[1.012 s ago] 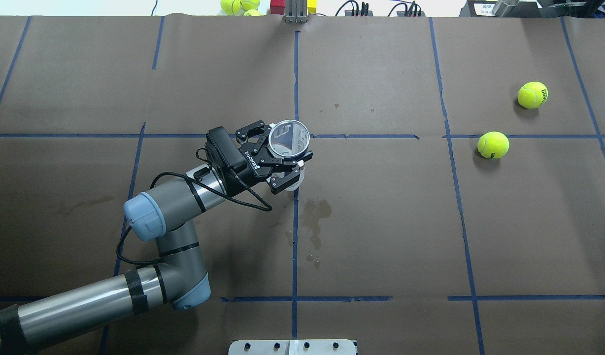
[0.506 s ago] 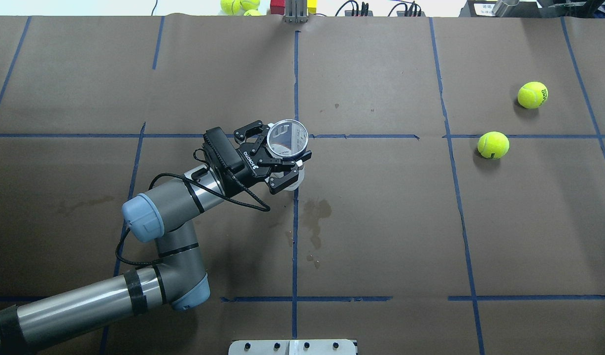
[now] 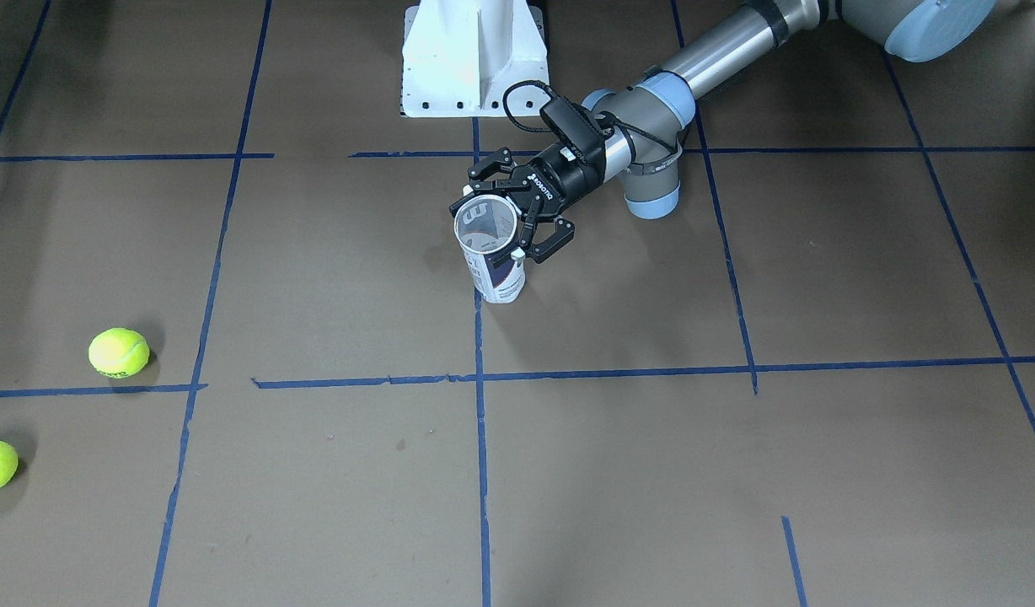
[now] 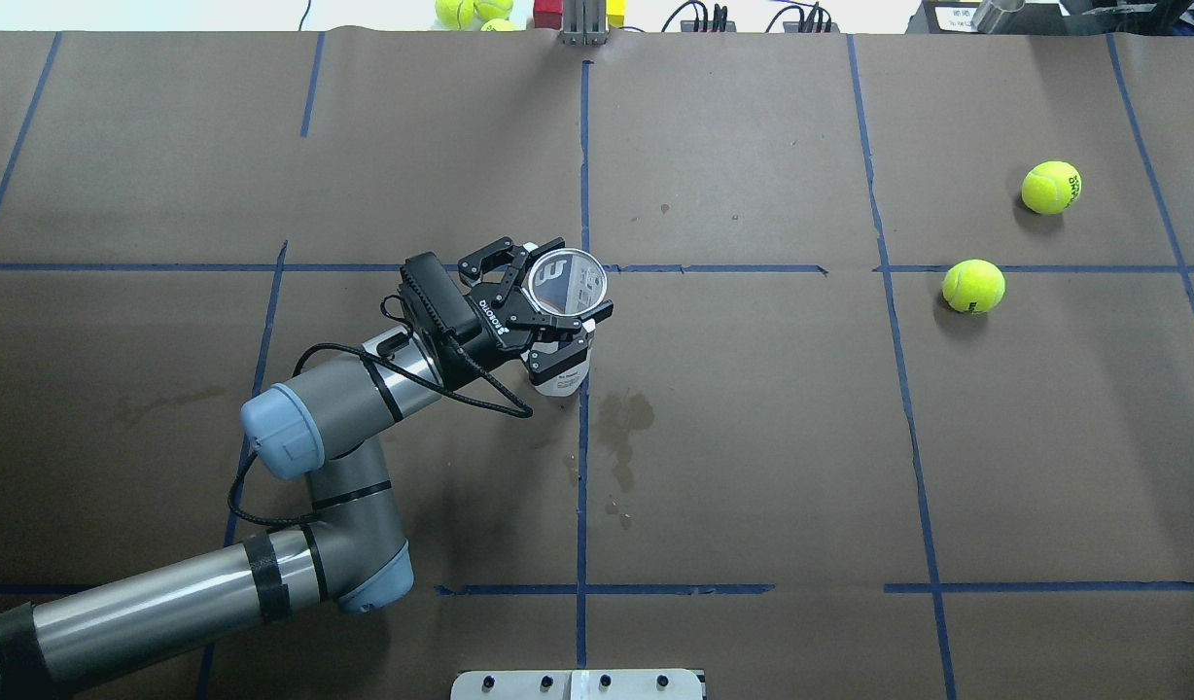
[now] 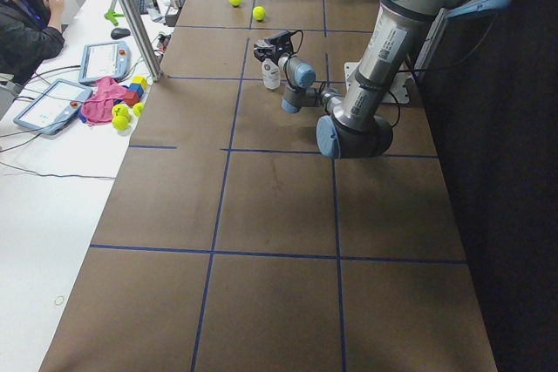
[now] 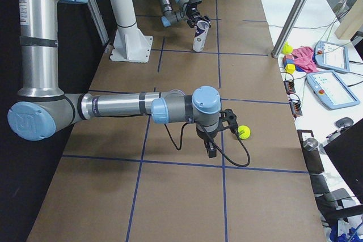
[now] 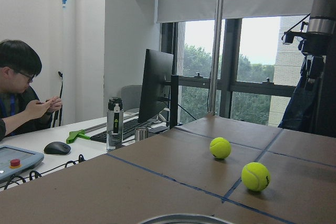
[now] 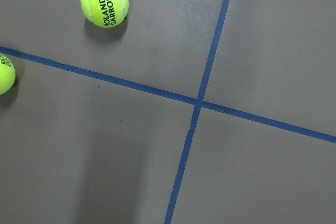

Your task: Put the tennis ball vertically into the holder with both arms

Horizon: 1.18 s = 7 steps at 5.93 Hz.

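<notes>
The holder [image 4: 562, 367], a clear can with a white and navy label, stands about upright near the table's middle; it also shows in the front view [image 3: 498, 271]. My left gripper [image 4: 565, 284] is shut on the holder just under its open rim [image 3: 485, 222]. Two yellow tennis balls lie on the table far to the right, one nearer [image 4: 973, 286] and one farther [image 4: 1051, 187]. Both show top left in the right wrist view, one whole [image 8: 105, 2], one cut by the edge [image 8: 4, 74]. My right gripper [image 6: 211, 150] hangs above the table beside a ball [image 6: 244, 132]; it is open.
The white pedestal base [image 3: 471, 59] stands at the robot's edge. A dark stain [image 4: 621, 418] marks the paper near the holder. Spare balls and coloured blocks [image 4: 471, 12] lie beyond the far edge. An operator [image 5: 26, 15] sits at a side desk.
My left gripper and the holder have shifted slightly left and toward the robot. More of the can's labelled side now shows below the rim. The balls have not moved.
</notes>
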Motion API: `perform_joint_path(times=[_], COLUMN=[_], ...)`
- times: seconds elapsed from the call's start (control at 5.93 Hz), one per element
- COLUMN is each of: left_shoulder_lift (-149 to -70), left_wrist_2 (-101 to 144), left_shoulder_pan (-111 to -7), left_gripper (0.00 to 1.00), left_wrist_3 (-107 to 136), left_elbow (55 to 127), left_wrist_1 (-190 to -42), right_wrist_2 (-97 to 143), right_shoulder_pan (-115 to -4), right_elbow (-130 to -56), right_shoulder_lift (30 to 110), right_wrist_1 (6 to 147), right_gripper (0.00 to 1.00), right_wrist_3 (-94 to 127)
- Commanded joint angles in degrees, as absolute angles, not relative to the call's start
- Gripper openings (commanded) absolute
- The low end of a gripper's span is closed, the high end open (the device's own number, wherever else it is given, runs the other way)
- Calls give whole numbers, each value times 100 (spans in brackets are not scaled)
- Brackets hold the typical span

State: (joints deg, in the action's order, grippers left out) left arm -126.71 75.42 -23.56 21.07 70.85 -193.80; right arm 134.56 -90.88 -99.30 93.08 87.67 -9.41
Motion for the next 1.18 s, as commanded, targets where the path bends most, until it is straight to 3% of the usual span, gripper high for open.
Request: perform_joint_path(times=[0.0,1.01], left_shoulder_lift=[-12648,-12472], left_wrist_2=[7541,7593], left_shoulder_pan=[-2373,-2355], left_gripper=[91,92], left_wrist_3=[2083,2074], left_elbow=[7084,7093], left_wrist_1=[-19371,-19266], right_wrist_2=[13465,13465], right_shoulder_pan=[-9088,-9088], right_elbow=[-9940,-10002], right_shoulder_lift=[9308,9272], right_wrist_1=[8763,8754], right_gripper=[100,100], right_wrist_3=[-932,-932])
